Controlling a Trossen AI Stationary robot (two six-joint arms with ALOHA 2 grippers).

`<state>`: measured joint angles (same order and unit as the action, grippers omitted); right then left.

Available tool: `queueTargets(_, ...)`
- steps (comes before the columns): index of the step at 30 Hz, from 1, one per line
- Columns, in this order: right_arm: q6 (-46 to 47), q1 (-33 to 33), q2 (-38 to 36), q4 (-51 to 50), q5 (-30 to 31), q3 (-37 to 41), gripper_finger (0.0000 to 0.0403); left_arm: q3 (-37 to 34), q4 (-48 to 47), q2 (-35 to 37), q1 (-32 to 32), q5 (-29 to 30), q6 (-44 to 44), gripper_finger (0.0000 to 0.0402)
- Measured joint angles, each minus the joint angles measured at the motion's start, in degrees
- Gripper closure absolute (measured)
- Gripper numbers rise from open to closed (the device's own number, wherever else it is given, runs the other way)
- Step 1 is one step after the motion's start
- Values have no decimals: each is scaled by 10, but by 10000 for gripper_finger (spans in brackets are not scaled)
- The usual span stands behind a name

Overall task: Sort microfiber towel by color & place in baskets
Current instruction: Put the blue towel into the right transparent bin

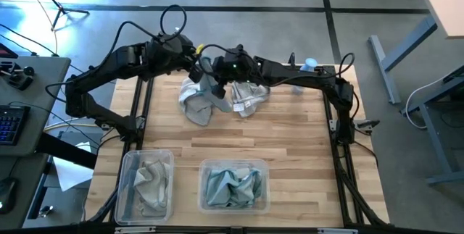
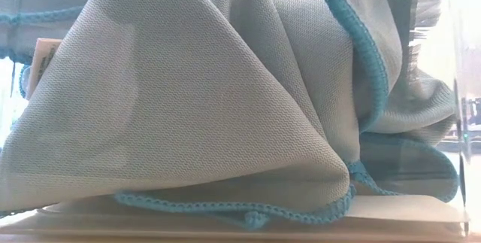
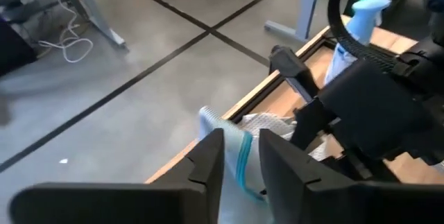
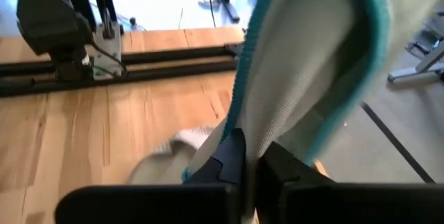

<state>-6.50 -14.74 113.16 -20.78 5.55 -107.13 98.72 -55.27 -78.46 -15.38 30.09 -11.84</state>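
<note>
A pale microfiber towel with a teal hem (image 1: 210,88) hangs between my two grippers over the table's far middle. My right gripper (image 4: 250,160) is shut on it. My left gripper (image 3: 243,172) stands open, its fingers on either side of the towel's hemmed edge (image 3: 243,156). Below them, more towels lie heaped on the table: a greyish one (image 1: 198,107) and a paler one (image 1: 250,96). Two clear baskets stand at the near edge. The narrow one (image 1: 129,163) holds grey-beige towels and the wider one (image 1: 206,167) holds teal ones (image 2: 225,107). My left gripper has the towel's teal-hemmed edge (image 3: 244,148) between its parted fingers; I cannot tell whether they touch it. My right gripper pinches the towel between its two fingers close to the teal hem (image 4: 239,123), coming in slanting down from the table's right. The cloth is lifted and stands up past the fingers; how many layers are pinched does not show.
A pale blue spray bottle (image 1: 309,66) stands at the far right of the table, by the right arm. Bare wood (image 1: 290,132) lies between the heap and the baskets. The low view is filled by the teal towels in the wider basket.
</note>
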Motion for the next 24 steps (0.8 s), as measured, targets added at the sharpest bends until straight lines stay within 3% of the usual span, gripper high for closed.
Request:
queueTargets(4,-5,-6,-7,-40,0,0,395,0,-21,7,-2,24,1,301)
queueTargets(11,-2,-9,-50,-96,11,0,399,-23,-123,41,-3,53,-20,296)
queueTargets(17,42,-3,-78,-111,13,0,401,-177,-100,119,7,45,-69,296)
queueTargets(24,84,20,-87,-132,33,0,402,-351,-6,255,9,-54,-90,297)
